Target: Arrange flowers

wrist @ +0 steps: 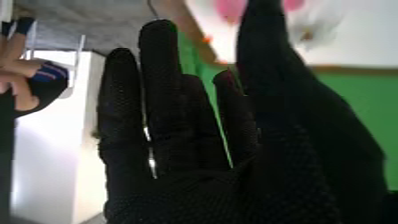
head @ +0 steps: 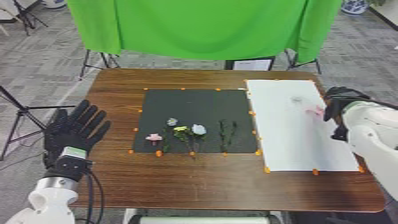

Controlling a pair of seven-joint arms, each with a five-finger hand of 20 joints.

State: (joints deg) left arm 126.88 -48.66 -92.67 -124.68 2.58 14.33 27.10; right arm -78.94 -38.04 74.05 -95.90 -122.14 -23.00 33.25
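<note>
Left side: the left hand [head: 71,131] is beside the table [head: 178,185], palm and fingers spread wide, holding nothing.

Centre: the dark mat [head: 191,102] carries the placed stock on its near half. In order: a pink flower [head: 154,137], a small pale flower [head: 172,121], a yellow flower [head: 181,129], a larger whitish flower [head: 199,130] and leafy green stems [head: 233,132].

Right side: the white sheet [head: 293,145] bears a pink bloom [head: 315,111] and a faint greyish sprig [head: 298,100], both on its far half. The right hand [head: 338,102] is at the sheet's right edge, fingers fairly wide apart and closing, with no item in its grasp.

Assessment: the step in hand appears to be transfer of flowers from sheet to mat, partly complete. The next move calls for the right hand to reach in and grasp the pink bloom on the sheet. Risk: closely lying stems may drag together.
</note>
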